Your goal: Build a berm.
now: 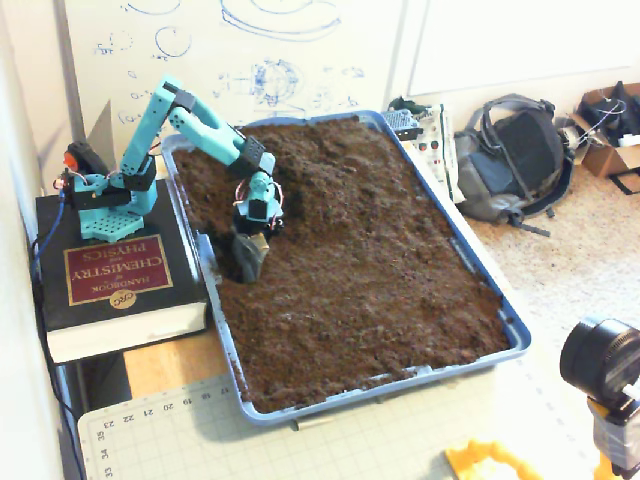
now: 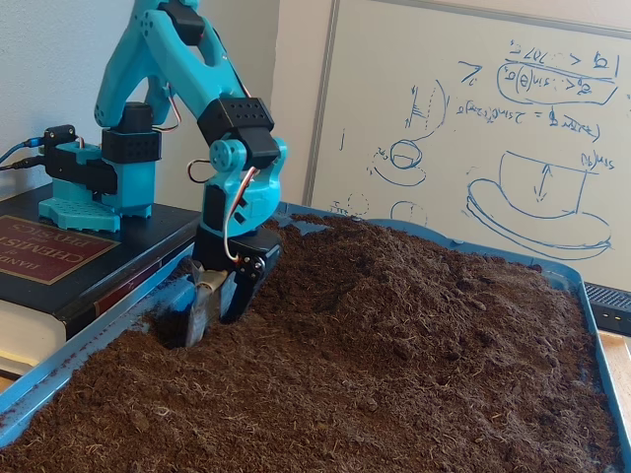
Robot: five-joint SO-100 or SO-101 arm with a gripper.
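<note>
Brown, crumbly soil fills the blue tray (image 1: 515,335), and we take that tray as our landmark for everything else. Inside it the berm (image 1: 300,165) rises as a hump with sloping sides toward the tray's far end, nearest the whiteboard (image 2: 473,128), and in the low fixed view we see the same mound (image 2: 394,266) swelling up behind the arm. Outside the tray's left rim in the high fixed view lies a thick black book (image 1: 110,285), and the turquoise arm (image 1: 195,115) stands on it and reaches over that rim into the tray. The gripper (image 1: 246,262) points down into the soil just inside the left rim, at the near foot of the berm, with a dark hollow beside it; in the low view its tips (image 2: 209,320) are sunk in the dirt. We cannot tell whether its fingers are apart or together.
</note>
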